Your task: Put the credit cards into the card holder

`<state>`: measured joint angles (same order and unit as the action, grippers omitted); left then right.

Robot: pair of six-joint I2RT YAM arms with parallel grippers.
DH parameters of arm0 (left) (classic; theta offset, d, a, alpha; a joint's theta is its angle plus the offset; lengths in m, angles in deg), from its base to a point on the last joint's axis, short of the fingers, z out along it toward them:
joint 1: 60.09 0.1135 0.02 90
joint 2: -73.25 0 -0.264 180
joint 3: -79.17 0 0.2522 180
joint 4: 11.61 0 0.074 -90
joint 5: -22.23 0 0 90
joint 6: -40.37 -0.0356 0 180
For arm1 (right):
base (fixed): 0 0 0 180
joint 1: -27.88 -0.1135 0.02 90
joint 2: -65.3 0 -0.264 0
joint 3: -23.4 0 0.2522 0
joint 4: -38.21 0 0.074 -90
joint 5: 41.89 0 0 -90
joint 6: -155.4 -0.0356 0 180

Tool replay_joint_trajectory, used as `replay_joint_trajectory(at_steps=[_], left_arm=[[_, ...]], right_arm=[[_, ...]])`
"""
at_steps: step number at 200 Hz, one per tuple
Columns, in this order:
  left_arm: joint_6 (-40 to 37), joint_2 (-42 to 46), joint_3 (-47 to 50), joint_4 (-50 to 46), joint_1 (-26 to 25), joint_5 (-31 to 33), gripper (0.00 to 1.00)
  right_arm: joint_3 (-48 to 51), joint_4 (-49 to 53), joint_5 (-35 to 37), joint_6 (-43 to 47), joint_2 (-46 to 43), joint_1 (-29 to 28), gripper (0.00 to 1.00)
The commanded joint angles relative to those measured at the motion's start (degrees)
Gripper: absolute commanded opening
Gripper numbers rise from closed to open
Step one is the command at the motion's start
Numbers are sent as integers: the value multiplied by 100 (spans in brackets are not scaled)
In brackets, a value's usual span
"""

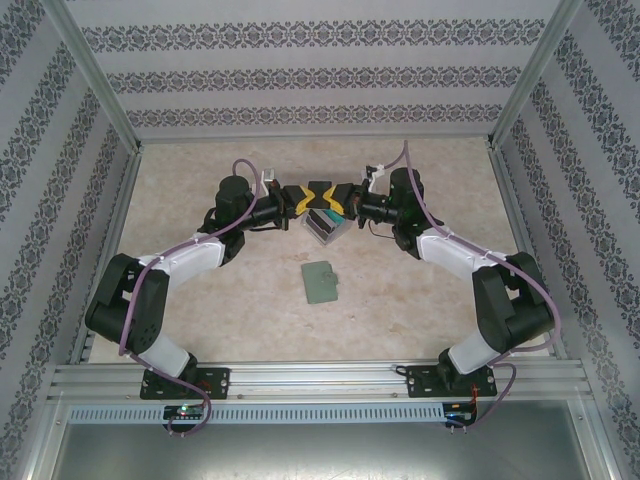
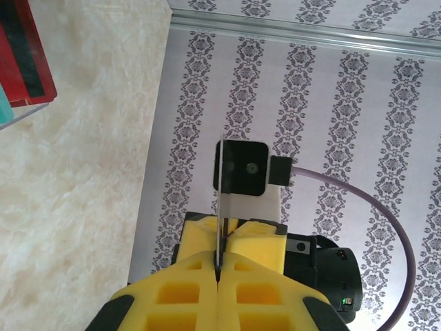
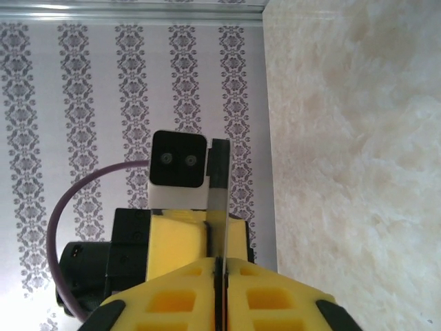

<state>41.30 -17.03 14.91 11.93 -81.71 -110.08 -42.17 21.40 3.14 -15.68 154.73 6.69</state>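
Both grippers meet nose to nose above the back middle of the table, and a dark credit card (image 1: 322, 194) hangs between them. My left gripper (image 1: 301, 198) is shut on one end of it and my right gripper (image 1: 344, 198) on the other. In the left wrist view the card (image 2: 219, 200) stands edge-on in my shut left gripper (image 2: 219, 270), with the other arm's yellow fingers (image 2: 258, 241) behind it. The right wrist view has the same card (image 3: 219, 200) edge-on in my shut right gripper (image 3: 220, 265). The grey-green card holder (image 1: 320, 283) lies flat on the table, nearer the arms' bases.
A clear plastic tray (image 1: 326, 230) holding more cards sits right below the two grippers; a red card (image 2: 21, 48) in it is at the top left of the left wrist view. Patterned walls and metal rails (image 1: 310, 141) close the table in.
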Motion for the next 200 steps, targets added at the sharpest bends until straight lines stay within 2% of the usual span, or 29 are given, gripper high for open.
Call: replay_joint_trajectory(at_steps=[1, 7, 21, 29, 39, 50, 61, 74, 88, 107, 116, 131, 146, 164, 200], left_arm=[[205, 97, -19, 22, 17, -215, 21], [202, 130, -29, -62, 19, -231, 36], [33, 242, -62, -356, 14, -200, 38], [-206, 332, -121, -835, 21, -137, 46], [-672, 472, -252, -1676, 22, 10, 62], [-1428, 634, -510, -3057, 21, 329, 67], [-2109, 785, -747, -4393, 9, 878, 77], [-2538, 952, -739, -5131, 8, 1356, 80], [-2843, 1133, -628, -5516, 6, 1727, 84], [-3064, 1339, -359, -5832, 8, 2052, 85], [-3124, 1437, -206, -5956, 1, 2155, 85], [-3178, 1593, 67, -6093, 9, 2239, 85], [-3148, 1742, 373, -6061, -1, 2263, 85], [-3095, 1893, 639, -5983, -17, 2266, 86], [-3299, 1968, 615, -5928, -127, 2259, 87]], right_arm=[[-57, -86, -27, 9, 86, 86, 4], [-57, -76, -25, 0, 91, 87, 3], [-27, -68, -9, -28, 86, 96, 2], [6, -72, 12, -45, 77, 114, 2], [62, -67, 54, -50, 58, 127, 2], [139, 2, 174, 65, -16, 133, 2], [180, 349, 374, 546, -164, 80, 2], [84, 1540, 861, 1591, -395, -118, 2], [53, 2641, 1881, 2930, -658, -548, 2], [241, 3285, 3160, 4009, -827, -1220, 1], [259, 3629, 3422, 4129, -805, -1411, 1], [217, 3986, 3268, 4105, -584, -1576, 1], [281, 3925, 3075, 4066, -345, -1764, 1], [353, 3891, 3218, 3995, -193, -1955, 0], [443, 4073, 3620, 4096, -187, -1929, 0]])
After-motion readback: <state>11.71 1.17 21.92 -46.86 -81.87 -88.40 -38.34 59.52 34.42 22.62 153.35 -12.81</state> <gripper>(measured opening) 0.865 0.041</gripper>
